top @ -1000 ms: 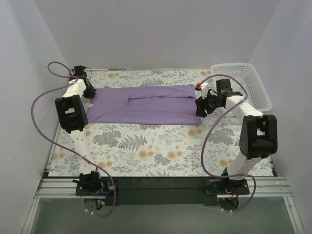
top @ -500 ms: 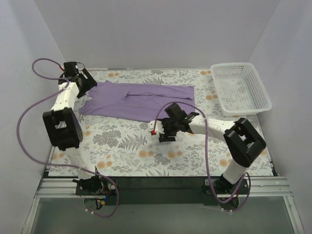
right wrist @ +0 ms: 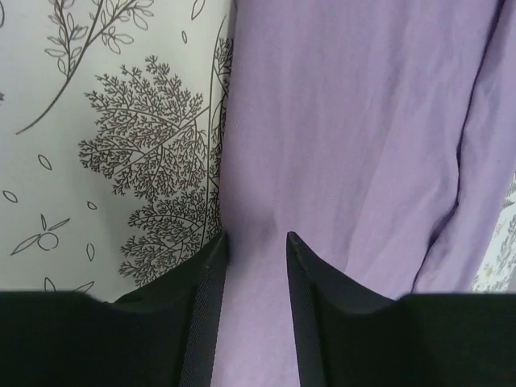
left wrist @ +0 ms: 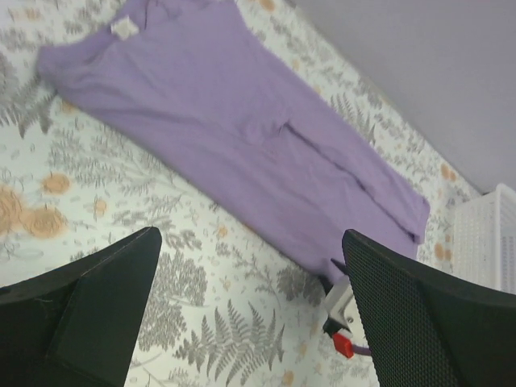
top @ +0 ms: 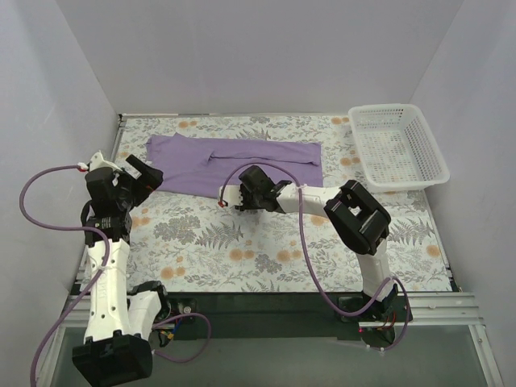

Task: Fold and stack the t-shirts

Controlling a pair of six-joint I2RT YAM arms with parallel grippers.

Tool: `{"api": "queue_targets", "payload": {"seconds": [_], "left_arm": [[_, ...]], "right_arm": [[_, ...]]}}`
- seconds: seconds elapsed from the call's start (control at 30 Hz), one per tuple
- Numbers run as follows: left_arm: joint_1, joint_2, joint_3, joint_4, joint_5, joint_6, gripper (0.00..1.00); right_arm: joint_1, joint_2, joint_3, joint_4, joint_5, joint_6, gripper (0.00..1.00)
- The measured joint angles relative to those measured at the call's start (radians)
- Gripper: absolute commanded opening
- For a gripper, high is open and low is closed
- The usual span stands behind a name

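**A:** Where is the t-shirt (top: 242,161)?

**B:** On the flowered desk (top: 266,242), left of the white basket (top: 399,145). It lies flat as one long purple strip. Its right end is near the basket without touching it, and the rest stretches away from the basket. Folded-in layers run along its top, and the left wrist view shows a small pale label (left wrist: 123,27) at the end farthest from the basket.

**A:** And the left tool (top: 147,172)?

**B:** It is past the shirt's end farthest from the basket, so well apart from the basket, and it is off the cloth. Its own camera shows both fingers spread wide with nothing between them, only the desk and the shirt beyond. It is open and empty.

**A:** The right tool (top: 240,197)?

**B:** It is on the shirt's near long edge, about halfway along the strip, with the arm reaching away from the basket. In the wrist view the two fingers (right wrist: 205,274) stand a narrow gap apart, tips down on the purple cloth right where it meets the desk pattern. There is a slight pucker in the fabric between the tips.

**A:** So has it got hold of the cloth?

**B:** I cannot tell. The jaws are neither wide nor fully together, and the view does not show whether the fabric is pinched or only touched.
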Motion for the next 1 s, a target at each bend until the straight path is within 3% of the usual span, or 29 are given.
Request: {"api": "queue_targets", "payload": {"seconds": [0.03,0.13,0.23,0.47,0.5,0.53,0.6,0.63,0.73,0.8,1.0], "left_arm": [[0.000,0.008,-0.013,-0.017,0.011,-0.006,0.95],[0.000,0.025,-0.037,-0.070,0.043,-0.023,0.95],[0.000,0.016,-0.056,-0.089,0.077,-0.046,0.95],[0.000,0.005,-0.164,-0.103,0.140,-0.126,0.95],[0.000,0.008,-0.179,-0.108,0.144,-0.142,0.95],[0.000,0.013,-0.190,-0.115,0.146,-0.153,0.95],[0.000,0.021,-0.209,-0.128,0.149,-0.183,0.95],[0.000,0.021,-0.211,-0.129,0.149,-0.186,0.95],[0.000,0.023,-0.216,-0.145,0.143,-0.206,0.95],[0.000,0.023,-0.219,-0.146,0.137,-0.214,0.94],[0.000,0.029,-0.257,-0.135,0.126,-0.233,0.88]], "right_arm": [[0.000,0.002,0.000,0.002,0.008,0.000,0.26],[0.002,0.002,-0.021,0.010,0.013,0.005,0.09],[0.005,-0.008,-0.043,0.025,0.000,0.005,0.03],[0.061,-0.148,-0.205,0.002,-0.115,0.040,0.01],[0.094,-0.180,-0.240,-0.006,-0.122,0.050,0.03],[0.137,-0.208,-0.272,-0.015,-0.134,0.059,0.26],[0.244,-0.265,-0.323,-0.027,-0.162,0.075,0.52],[0.292,-0.273,-0.325,-0.037,-0.173,0.089,0.56],[0.389,-0.304,-0.325,-0.097,-0.230,0.102,0.67],[0.374,-0.323,-0.314,-0.159,-0.259,0.104,0.71],[0.064,-0.363,-0.168,-0.251,-0.387,0.135,0.75]]}}
